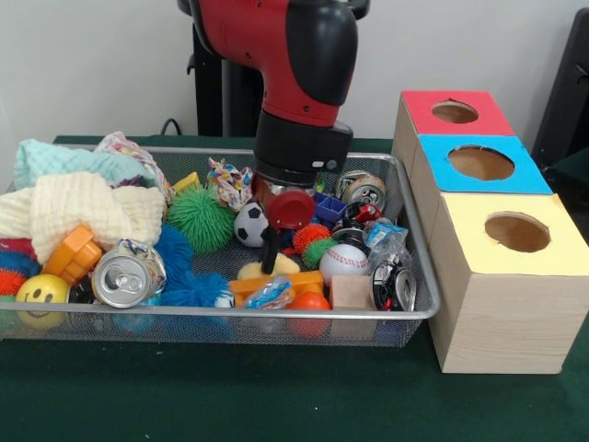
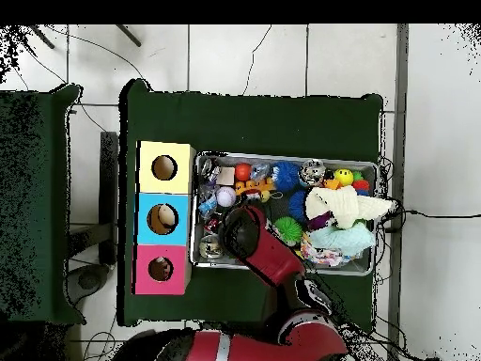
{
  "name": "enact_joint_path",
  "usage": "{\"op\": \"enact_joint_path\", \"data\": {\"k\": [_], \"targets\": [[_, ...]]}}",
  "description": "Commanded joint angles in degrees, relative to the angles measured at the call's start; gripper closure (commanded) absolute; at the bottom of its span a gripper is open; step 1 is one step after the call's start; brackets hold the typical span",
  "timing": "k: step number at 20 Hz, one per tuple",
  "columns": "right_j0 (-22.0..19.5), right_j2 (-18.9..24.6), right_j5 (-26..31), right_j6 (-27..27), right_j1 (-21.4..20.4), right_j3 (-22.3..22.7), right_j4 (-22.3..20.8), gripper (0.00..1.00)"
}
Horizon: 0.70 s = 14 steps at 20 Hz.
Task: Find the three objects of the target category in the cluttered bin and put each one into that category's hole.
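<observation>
The wire mesh bin (image 1: 416,241) stands on the green table, full of clutter; it also shows in the overhead view (image 2: 282,155). My gripper (image 1: 271,256) hangs low in the bin's middle, just right of a small soccer ball (image 1: 248,224) and above a yellow piece (image 1: 267,269). In the overhead view the gripper (image 2: 237,226) is in the bin's left half. Its fingers are closed on the yellow piece. The yellow piece looks like a plush animal among the clutter. Something pale tan shows in the blue box's hole (image 2: 164,218).
Three wooden boxes with holes stand beside the bin: red (image 1: 456,112), blue (image 1: 480,163), yellow (image 1: 515,232). In the bin lie cream (image 1: 78,207) and teal (image 1: 64,161) knitted cloths, a green spiky ball (image 1: 198,219), blue spiky balls (image 1: 175,249), a baseball (image 1: 343,261) and cans (image 1: 129,274).
</observation>
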Motion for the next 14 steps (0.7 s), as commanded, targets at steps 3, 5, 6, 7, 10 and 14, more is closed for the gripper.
{"op": "enact_joint_path", "data": {"k": [3, 5, 6, 7, 10, 14], "targets": [[2.6, -1.8, 11.6, 6.3, -11.8, 7.7, -1.2, 1.00], [3.6, -3.0, 12.4, 6.3, -13.2, 8.3, -1.1, 1.00], [3.5, -3.2, 12.8, 6.3, -13.9, 8.6, -1.3, 1.00], [3.1, -2.9, 12.9, 6.2, -14.2, 8.7, -1.6, 1.00], [2.5, -2.7, 13.5, 6.1, -14.6, 8.9, -2.0, 1.00], [1.8, -1.9, 13.0, 6.2, -14.6, 9.3, -2.1, 1.00]]}}
